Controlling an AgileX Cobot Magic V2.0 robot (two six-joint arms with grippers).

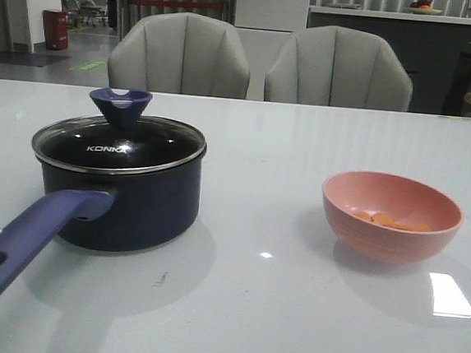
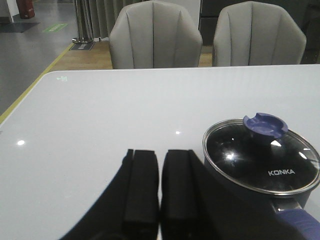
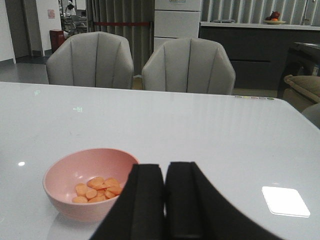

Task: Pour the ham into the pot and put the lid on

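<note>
Lid (image 1: pixel 119 144) sits on pot (image 1: pixel 123 191), table's left; ham (image 1: pixel 390 221) in pink bowl (image 1: pixel 392 217), right. Left gripper (image 2: pixel 160 187) closed, empty, nearer the lid, which lies to its right. Right gripper (image 3: pixel 165 192) closed, empty, bowl just left

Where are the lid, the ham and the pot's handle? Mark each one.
lid (image 1: pixel 119 143), front view, on its glass.
ham (image 3: pixel 97 189), right wrist view, on the slices.
pot's handle (image 1: pixel 28 237), front view, mid-handle.

Pot (image 1: pixel 126 204) interior hidden under the lid (image 1: pixel 119 143). Handle (image 1: pixel 23 245) end clipped at front-view edge. Ham (image 1: pixel 388 220) mostly behind bowl (image 1: pixel 390 216) rim. Neither tool visible in front view.
</note>
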